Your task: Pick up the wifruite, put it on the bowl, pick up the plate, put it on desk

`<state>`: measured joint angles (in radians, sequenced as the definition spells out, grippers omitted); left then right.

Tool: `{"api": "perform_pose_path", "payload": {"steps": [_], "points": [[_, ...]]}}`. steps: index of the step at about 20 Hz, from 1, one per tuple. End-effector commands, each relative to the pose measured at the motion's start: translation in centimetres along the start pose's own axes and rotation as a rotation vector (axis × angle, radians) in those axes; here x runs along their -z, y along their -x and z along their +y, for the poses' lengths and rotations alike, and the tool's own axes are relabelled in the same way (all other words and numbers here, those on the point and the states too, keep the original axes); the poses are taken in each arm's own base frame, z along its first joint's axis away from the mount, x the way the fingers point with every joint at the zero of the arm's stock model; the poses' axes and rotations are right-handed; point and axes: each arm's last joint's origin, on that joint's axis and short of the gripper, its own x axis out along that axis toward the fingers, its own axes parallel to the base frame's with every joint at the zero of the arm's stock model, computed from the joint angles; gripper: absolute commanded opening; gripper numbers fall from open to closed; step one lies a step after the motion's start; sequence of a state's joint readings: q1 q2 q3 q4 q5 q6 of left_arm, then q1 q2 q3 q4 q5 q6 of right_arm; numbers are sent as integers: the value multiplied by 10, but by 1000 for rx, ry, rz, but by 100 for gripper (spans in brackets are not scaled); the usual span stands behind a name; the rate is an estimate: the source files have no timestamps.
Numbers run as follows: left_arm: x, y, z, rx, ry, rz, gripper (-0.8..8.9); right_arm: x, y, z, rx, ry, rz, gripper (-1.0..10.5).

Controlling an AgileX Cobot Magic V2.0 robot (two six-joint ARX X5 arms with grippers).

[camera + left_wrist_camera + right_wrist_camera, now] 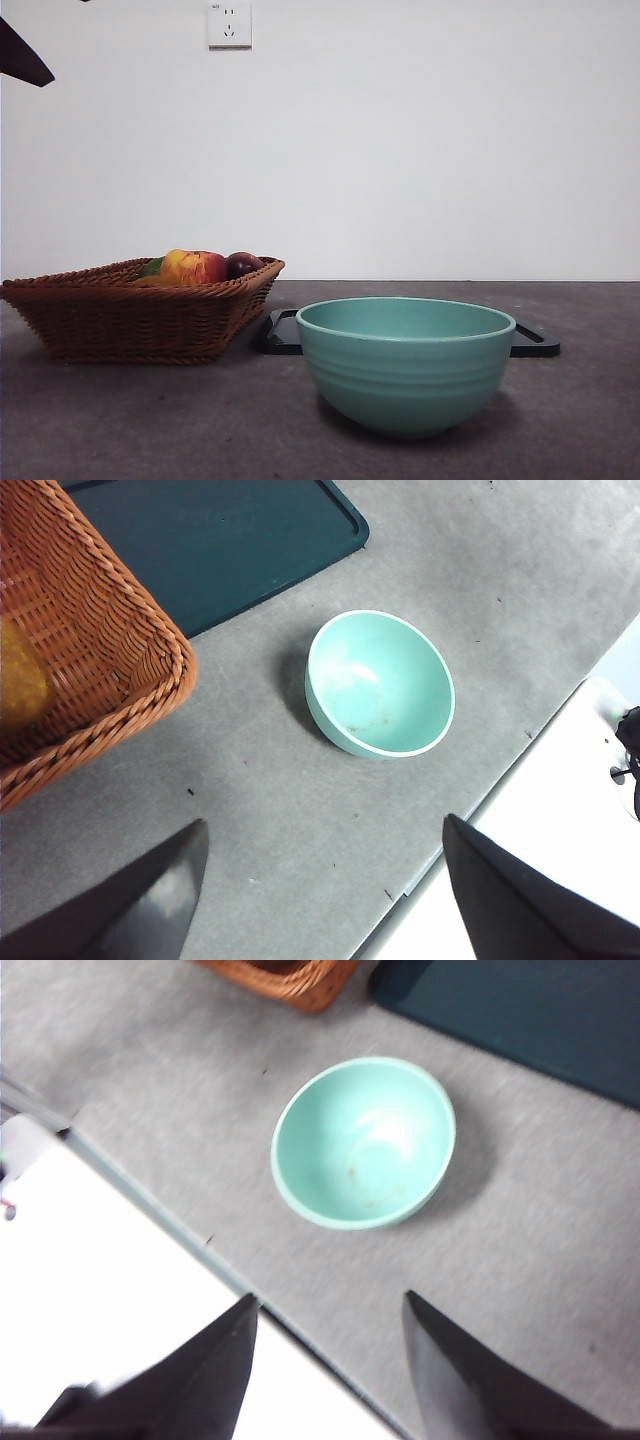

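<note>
Orange-brown small rounded wifruite (20, 685) lies inside the brown wicker basket (140, 310), mostly hidden by its wall; front view shows only the red-yellow apple (193, 266) and dark purple fruit (243, 264) clearly. Basket sits at 9 o'clock of the large teal-green ceramic bowl (405, 362), which stands empty on the grey-brown matte desk (150, 420). A dark flat tray (535, 343) lies at 12 o'clock behind the bowl, partly blocked. Left gripper (320, 900) and right gripper (330, 1370) both hover high, jaws apart, holding nothing; judged: nothing yet grasped.
</note>
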<state>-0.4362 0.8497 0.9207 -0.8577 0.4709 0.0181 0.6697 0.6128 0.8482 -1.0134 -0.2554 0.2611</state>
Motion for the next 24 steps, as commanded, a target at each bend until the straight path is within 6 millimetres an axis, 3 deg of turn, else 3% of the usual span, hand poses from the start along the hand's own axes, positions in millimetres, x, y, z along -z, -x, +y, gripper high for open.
{"api": "perform_pose_path", "payload": {"steps": [1, 12, 15, 18, 24], "points": [[-3, 0, -1, 8, -26, -7, 371, -2, 6, 3, -15, 20, -22, 231], [-3, 0, -1, 8, -26, -6, 361, -1, 7, 3, -16, 21, -27, 231], [-3, 0, -1, 8, -27, -7, 203, -1, 7, 3, -16, 21, -25, 218], [-3, 0, -1, 8, -27, -7, 31, 0, 7, 3, -15, 23, -21, 28], [-3, 0, -1, 8, -26, -7, 7, -1, 7, 3, -13, 20, -23, 9]]}}
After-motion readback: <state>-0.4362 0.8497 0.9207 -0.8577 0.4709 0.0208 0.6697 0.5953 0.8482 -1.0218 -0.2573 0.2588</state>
